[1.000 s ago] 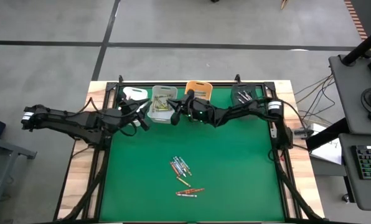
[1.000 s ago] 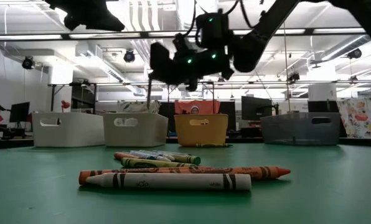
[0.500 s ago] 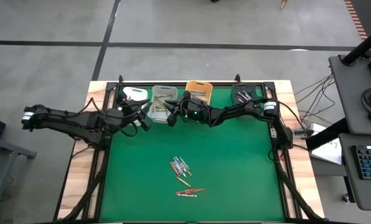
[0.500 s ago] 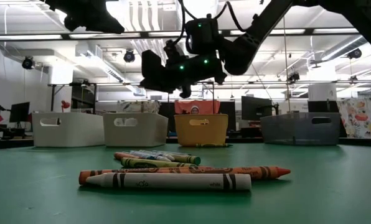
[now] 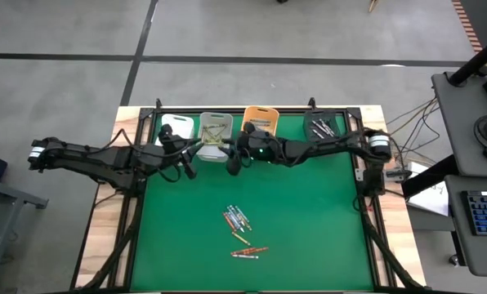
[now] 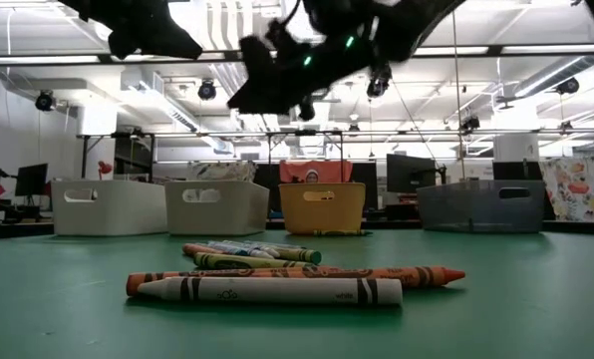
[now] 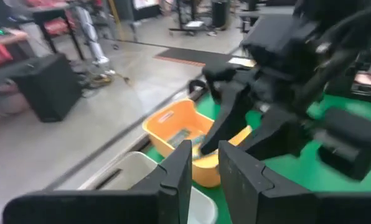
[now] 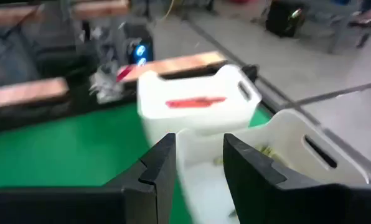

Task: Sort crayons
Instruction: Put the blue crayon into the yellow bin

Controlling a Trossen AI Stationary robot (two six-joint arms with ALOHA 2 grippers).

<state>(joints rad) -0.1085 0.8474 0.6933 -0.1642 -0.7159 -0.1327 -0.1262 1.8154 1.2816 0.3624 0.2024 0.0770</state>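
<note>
Several crayons (image 5: 240, 230) lie loose on the green mat, near its middle and toward the near edge; in the low view they (image 6: 277, 282) lie flat in front. My right gripper (image 5: 233, 162) (image 8: 199, 163) hangs open in the air above the near right part of the light grey bin (image 5: 215, 129), nothing between its fingers. My left gripper (image 5: 186, 159) (image 7: 204, 167) hovers beside the white bin (image 5: 176, 126), its fingers a narrow gap apart with nothing seen between them. A red crayon (image 8: 195, 100) lies in the white bin, and yellowish ones (image 8: 267, 151) in the grey one.
Along the mat's far edge stand a white bin, the light grey bin, an orange bin (image 5: 260, 119) and a black bin (image 5: 323, 124) holding crayons. The two arms meet close together above the far left of the mat. A desk with a keyboard (image 5: 484, 214) stands to the right.
My right gripper has drawn back toward the near edge, still above the light grey bin, and has turned a little. The loose crayons on the mat have stayed where they were.
</note>
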